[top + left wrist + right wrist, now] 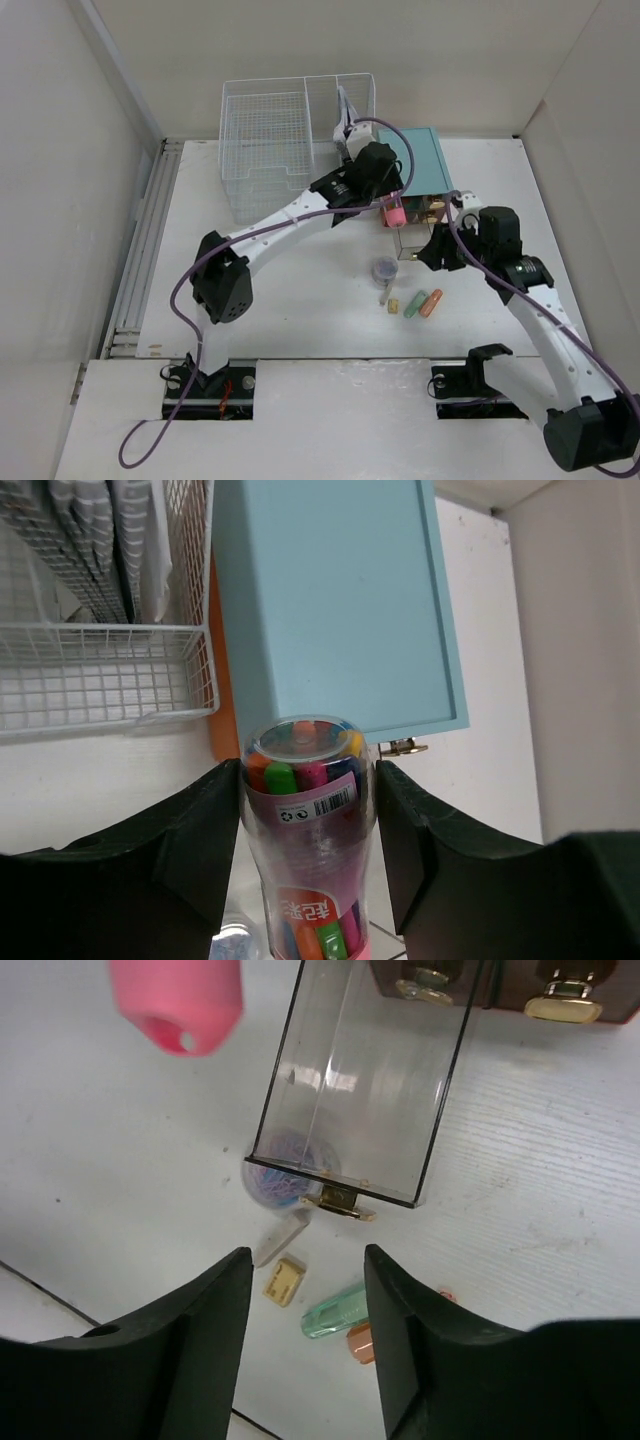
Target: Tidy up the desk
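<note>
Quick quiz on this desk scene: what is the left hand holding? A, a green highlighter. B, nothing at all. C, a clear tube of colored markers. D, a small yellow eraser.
C: in the left wrist view the left hand is closed on a clear tube of colored markers, with a finger pressed against each side.

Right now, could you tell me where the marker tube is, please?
Top view, centre: the left gripper holds the marker tube by the teal box, just left of the clear drawer.
</note>
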### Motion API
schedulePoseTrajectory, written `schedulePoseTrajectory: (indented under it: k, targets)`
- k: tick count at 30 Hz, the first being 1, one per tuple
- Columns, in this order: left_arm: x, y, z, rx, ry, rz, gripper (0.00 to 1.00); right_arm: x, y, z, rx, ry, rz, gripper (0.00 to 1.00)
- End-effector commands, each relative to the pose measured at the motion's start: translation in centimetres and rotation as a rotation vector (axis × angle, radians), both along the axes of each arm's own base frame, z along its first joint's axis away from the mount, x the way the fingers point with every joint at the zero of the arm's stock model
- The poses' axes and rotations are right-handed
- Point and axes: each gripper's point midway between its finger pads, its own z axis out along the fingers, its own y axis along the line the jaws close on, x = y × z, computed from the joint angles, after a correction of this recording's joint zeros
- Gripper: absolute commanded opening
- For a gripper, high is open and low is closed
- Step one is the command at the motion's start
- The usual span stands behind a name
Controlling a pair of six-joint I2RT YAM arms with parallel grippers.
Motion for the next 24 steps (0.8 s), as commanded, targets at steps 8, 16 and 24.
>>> schedulePoseTrajectory:
  k: [8, 16, 24]
  targets:
    - [1.5, -3.2, 2.1, -0.013, -0.035, -0.08, 0.19, 0.5, -3.4, 6.2, -0.077, -0.157, -0.139, 0.16]
    - [0.5, -5.0, 0.9, 0.005, -0.028, -0.151, 0.18, 1.5, -5.1, 6.6, -0.039, -0.183, -0.216, 0.12]
    - [-1.0, -6.6, -0.2, 0.024, -0.014, -0.215, 0.18, 1.7, -5.8, 5.9, -0.011, -0.156, -0.239, 0.12]
